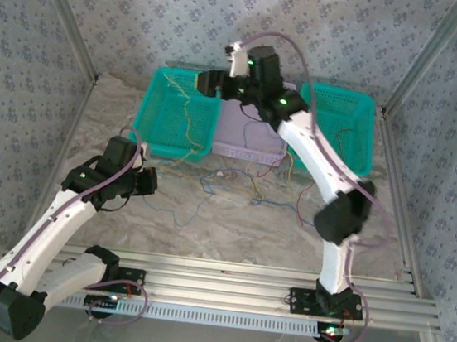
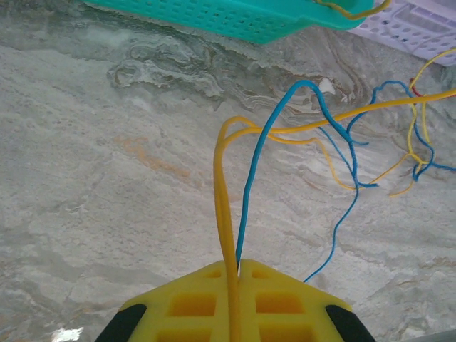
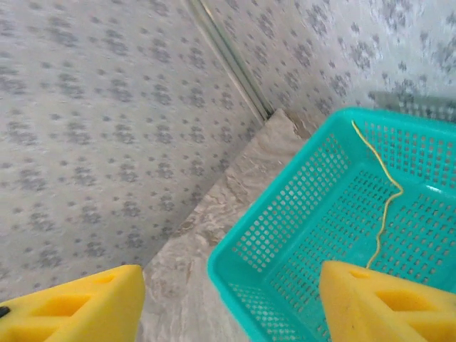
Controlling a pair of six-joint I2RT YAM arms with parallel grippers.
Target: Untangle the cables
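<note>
**A:** Where do we have the left pincer [image 2: 239, 269]?

**B:** We have it low over the desk [image 2: 107, 178], with its fingers pressed together. A yellow strand [image 2: 224, 199] and a blue strand [image 2: 247, 192] come out of the seam between them, so we grip both.

**A:** Where do those two run?

**B:** They rise from the fingers, bend over and lead off to the right. There they join the rest of the cables [image 1: 250, 184], which lie in a loose tangle on the desk just in front of the baskets.

**A:** What about our right pincer [image 3: 231, 299]?

**B:** Its fingers stand wide apart, and we hold nothing between them. From above we find it over the far edge of the left teal basket [image 1: 157, 125].

**A:** Is anything in that basket?

**B:** Through the right wrist camera we see one yellow cable [image 3: 385, 203] lying on its floor. From above, we see yellow cables trailing over its near rim down to the desk. A lilac basket [image 1: 243, 131] sits between it and a second teal basket [image 1: 351, 119].
</note>
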